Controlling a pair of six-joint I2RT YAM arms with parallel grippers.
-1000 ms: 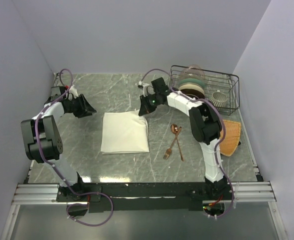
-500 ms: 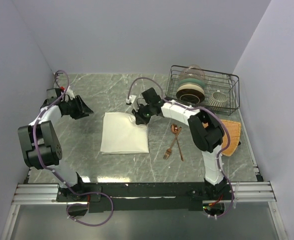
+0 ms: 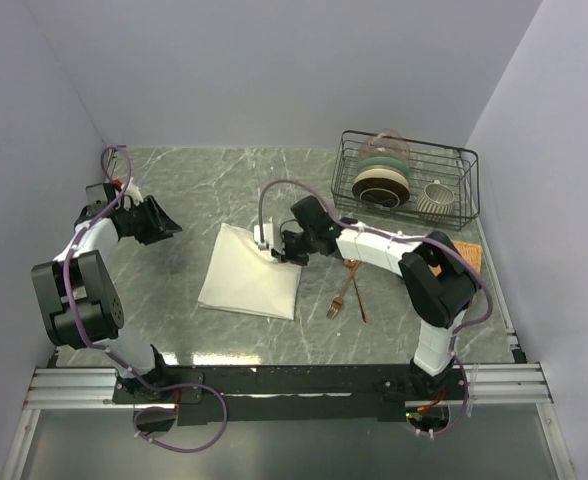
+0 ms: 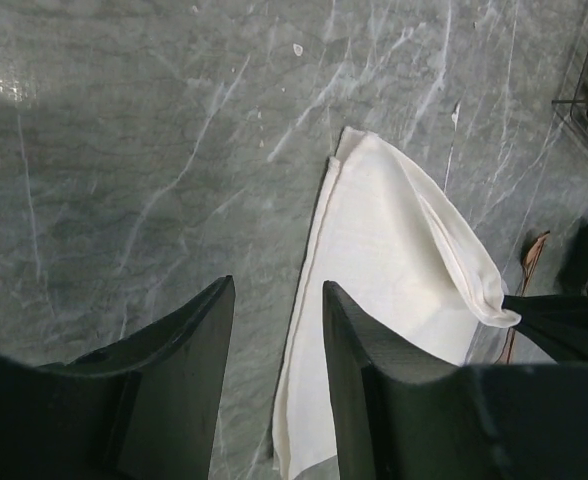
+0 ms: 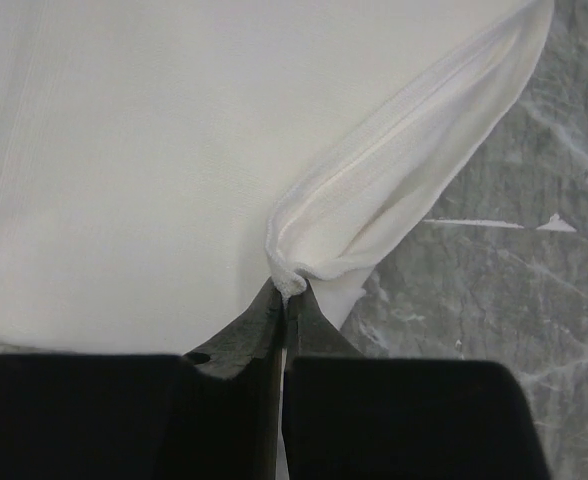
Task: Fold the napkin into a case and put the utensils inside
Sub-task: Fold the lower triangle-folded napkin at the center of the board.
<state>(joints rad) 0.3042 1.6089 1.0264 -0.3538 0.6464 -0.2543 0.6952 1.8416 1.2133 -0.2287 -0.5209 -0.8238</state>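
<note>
Over on the left, the left end effector (image 3: 162,222) hangs low above the grey-green marbled tabletop (image 3: 204,180), near the far left corner and well apart from the cloth. Its jaws stand partway apart with nothing between them; through its own camera (image 4: 276,290) bare stone and the near edge of the cloth show in the gap. Toward the middle of the tabletop lies the napkin (image 3: 242,285), cream-white and folded into a rough rectangle, set slightly askew. From the left wrist view the napkin (image 4: 394,270) lies flat along its left side, while its right edge rises in a soft ridge drawn to a point. At that point is the right end effector (image 3: 276,248), reaching in from the right with its jaws pinched tight on the bunched corner; up close, the tips (image 5: 284,298) meet on a small gather of the napkin (image 5: 124,150), and a fold runs up and away from them. Just right of the cloth, not touching it, the copper fork (image 3: 337,303) and spoon (image 3: 361,308) lie crossed on the stone, partly under the right arm. Farther right at the back stands a black wire rack (image 3: 466,170) holding upright plates (image 3: 382,180) and a small cup (image 3: 436,195). An orange mat (image 3: 467,258) shows behind the right arm's elbow.
</note>
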